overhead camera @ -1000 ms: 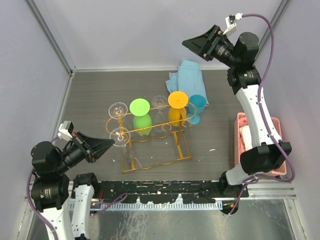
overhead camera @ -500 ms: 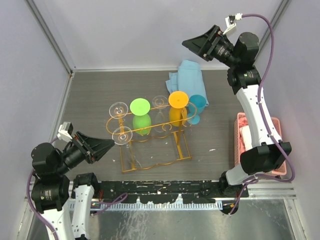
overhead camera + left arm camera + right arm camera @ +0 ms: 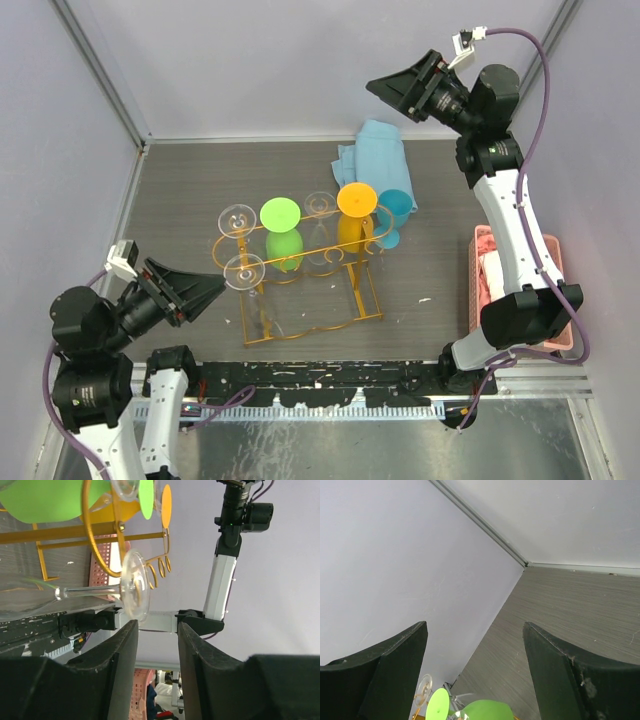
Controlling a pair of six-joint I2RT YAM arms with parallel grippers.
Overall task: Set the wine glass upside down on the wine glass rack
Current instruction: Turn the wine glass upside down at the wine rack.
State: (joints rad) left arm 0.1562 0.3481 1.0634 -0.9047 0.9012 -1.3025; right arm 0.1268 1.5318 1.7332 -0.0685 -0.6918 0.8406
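- Hazard: the left tool (image 3: pixel 157 630) sits just beside the foot of the clear wine glass (image 3: pixel 134 591). Any sideways drift could knock it off its hook.
- Left tool: partly spread, gripping nothing, no contact visible.
- Wine glass hangs bowl-down in the near-left loop of the wine glass rack (image 3: pixel 60 532).
- Right tool (image 3: pixel 385 90): spread wide, empty, raised at the far side.

Robot test cell, plain lilac walls (image 3: pixel 300 60) (metal-framed), dark tabletop (image 3: pixel 200 190)

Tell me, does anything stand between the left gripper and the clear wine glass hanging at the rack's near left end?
Nothing visible does. The left gripper, jaws open, faces the foot of the clear wine glass hanging on the wine glass rack; only air lies between them.
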